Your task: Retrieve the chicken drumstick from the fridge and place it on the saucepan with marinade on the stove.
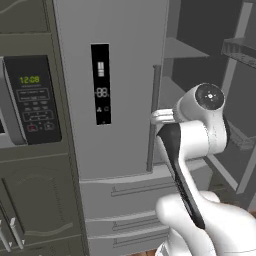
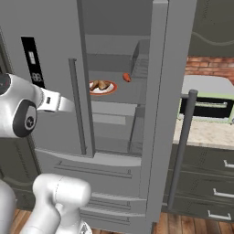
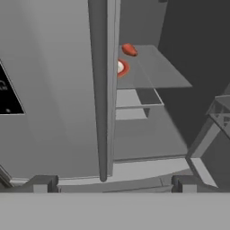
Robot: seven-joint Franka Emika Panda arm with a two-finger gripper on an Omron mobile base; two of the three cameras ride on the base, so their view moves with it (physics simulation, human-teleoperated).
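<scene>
Arm raised, forearm reaching forward; claw [image 3: 112,183] fingers spread wide apart, seemingly gripping nothing.

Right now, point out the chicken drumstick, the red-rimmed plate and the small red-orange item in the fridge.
chicken drumstick [image 2: 101,85], right base view, its golden-brown top.
red-rimmed plate [image 2: 110,90], right base view, the rim's right side.
red-orange item [image 3: 129,49], hand view, its middle, on the shelf.

A glossy white arm [image 1: 200,130] with rounded, bulbous housings fills the lower right of the left base view; a dark grey cap with a small pale mark closes one joint, and a black band runs along the link below it.
</scene>
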